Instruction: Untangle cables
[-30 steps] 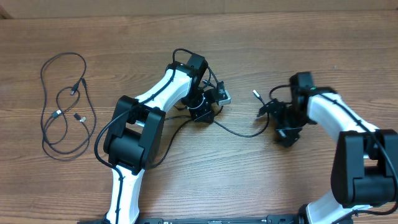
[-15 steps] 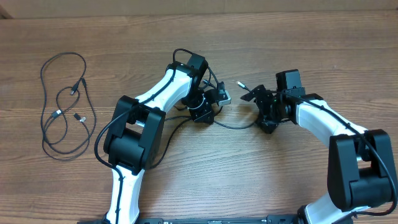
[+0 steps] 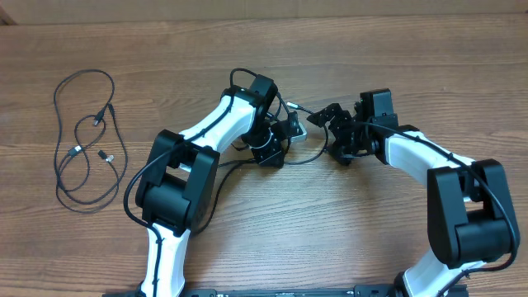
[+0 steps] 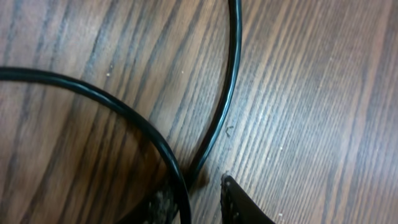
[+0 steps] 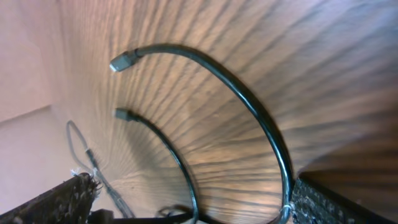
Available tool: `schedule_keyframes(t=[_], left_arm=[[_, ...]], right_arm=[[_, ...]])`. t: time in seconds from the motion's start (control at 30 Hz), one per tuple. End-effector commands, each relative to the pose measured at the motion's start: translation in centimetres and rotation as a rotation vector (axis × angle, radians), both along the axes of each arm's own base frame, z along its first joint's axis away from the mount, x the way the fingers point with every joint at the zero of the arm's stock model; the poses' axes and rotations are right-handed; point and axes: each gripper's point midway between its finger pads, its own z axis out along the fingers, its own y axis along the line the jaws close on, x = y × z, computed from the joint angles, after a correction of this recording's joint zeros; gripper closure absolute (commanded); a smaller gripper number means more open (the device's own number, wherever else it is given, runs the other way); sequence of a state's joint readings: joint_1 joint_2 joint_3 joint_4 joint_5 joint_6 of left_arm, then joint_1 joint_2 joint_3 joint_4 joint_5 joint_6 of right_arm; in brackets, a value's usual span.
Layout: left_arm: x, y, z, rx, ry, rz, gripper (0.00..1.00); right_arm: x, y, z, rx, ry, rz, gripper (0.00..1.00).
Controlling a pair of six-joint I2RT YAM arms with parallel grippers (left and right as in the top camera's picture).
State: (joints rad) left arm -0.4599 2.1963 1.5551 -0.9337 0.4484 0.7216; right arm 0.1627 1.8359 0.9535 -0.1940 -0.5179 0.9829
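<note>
Moved: right gripper (image 3: 337, 136) swung in toward left gripper (image 3: 276, 142) | step: reaching the cables (image 5: 249, 102) | right jaws spread wide | left grip: cannot tell | next: clamp one strand, draw apart

One counter (image 3: 247, 49), two arms: left arm (image 3: 216, 120), right arm (image 3: 412, 153). Two cable groups: left bunch (image 3: 74, 151) showing three plug tips (image 3: 97, 120), middle strands (image 5: 249, 104) showing two.

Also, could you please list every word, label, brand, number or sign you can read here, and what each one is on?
None: no view shows any readable text. The cables, the wooden table and the arms show no legible label or marking.
</note>
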Motion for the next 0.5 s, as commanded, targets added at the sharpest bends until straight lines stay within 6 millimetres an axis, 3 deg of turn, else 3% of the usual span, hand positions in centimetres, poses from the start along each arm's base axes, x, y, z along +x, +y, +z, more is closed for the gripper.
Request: schedule_keyframes(t=[0.0, 0.27, 0.47], left_arm=[[-1.9, 3.3, -5.7, 0.298, 0.008, 0.035, 0.73], [-2.5, 3.0, -7.5, 0.406, -0.095, 0.010, 0.72], [-3.2, 3.8, -8.5, 0.425, -0.088, 0.023, 0.75]], right_arm=[[-0.7, 0.6, -2.5, 0.012, 0.038, 0.042, 0.00], [-0.4, 1.4, -2.8, 0.046, -0.005, 0.098, 0.00], [0.0, 0.2, -2.9, 0.044, -0.003, 0.072, 0.00]])
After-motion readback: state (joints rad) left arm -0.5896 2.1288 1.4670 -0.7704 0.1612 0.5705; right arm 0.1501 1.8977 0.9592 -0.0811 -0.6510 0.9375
